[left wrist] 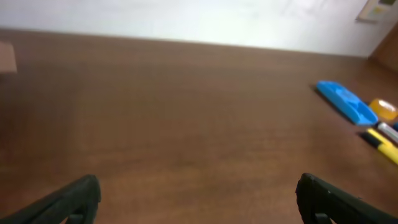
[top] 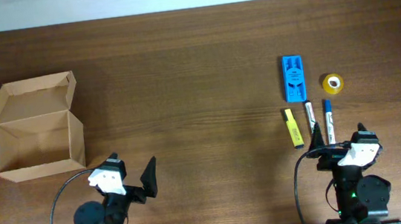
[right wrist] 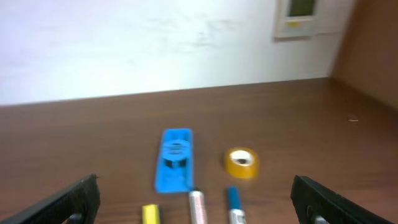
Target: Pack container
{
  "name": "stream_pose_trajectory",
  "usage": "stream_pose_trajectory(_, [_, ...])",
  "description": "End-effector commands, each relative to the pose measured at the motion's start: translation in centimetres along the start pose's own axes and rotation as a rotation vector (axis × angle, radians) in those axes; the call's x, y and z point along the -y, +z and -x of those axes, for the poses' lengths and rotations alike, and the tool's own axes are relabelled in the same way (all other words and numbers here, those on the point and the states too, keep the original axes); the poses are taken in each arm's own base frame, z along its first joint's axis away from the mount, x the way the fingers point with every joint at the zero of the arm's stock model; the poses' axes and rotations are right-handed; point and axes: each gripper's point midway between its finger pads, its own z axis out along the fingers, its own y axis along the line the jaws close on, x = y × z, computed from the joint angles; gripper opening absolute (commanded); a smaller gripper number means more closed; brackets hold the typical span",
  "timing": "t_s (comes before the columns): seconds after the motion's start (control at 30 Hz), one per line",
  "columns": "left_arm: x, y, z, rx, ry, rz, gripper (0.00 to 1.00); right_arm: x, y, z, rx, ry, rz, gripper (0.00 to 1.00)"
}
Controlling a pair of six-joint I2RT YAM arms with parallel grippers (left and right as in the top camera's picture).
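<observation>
— Left gripper (top: 131,173) and right gripper (top: 339,139), both spread wide, holding nothing?
— Yes. The container (top: 33,172) sits far left, lid flipped back, ready for loading, I'd guess. The blue case (top: 293,76), tape roll (top: 332,82), yellow highlighter (top: 292,128) and two pens (top: 310,115) wait just ahead of the right arm.

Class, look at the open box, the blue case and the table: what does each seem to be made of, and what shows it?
Box: likely cardboard; matte tan, thin folded walls and flap.
Blue case: probably plastic; uniform bright blue, moulded ridges.
Table: wood or wood-look laminate; brown grain streaks, cannot tell which.
</observation>
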Motion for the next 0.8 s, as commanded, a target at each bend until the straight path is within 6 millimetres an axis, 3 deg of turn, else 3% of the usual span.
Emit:
stream_pose_trajectory(0.0, [0.8,0.1,0.1,-0.048,-0.013,-0.041,1.0,-1.6,-0.1,0.0,-0.001,0.118,0.097,0.99])
stream_pose_trajectory(0.2, [-1.2,0.2,6.3,-0.072,-0.012,0.117,1.0,-1.3,-0.4,1.8,-0.008,0.162,0.075,0.99])
stream_pose_trajectory(0.4, [-2.0,3.2,11.5,-0.197,0.072,0.134,1.0,0.6,0.6,3.9,-0.148,0.151,-0.053,0.99])
stream_pose_trajectory(0.63, [-5.7,6.6,19.9,-0.246,0.09,0.208,1.0,3.6,4.6,7.2,-0.43,0.024,-0.16,0.99])
stream_pose_trajectory(0.77, [-8.2,7.5,22.8,-0.271,0.055,0.252,1.0,5.8,7.6,9.0,-0.589,0.058,-0.197,0.99])
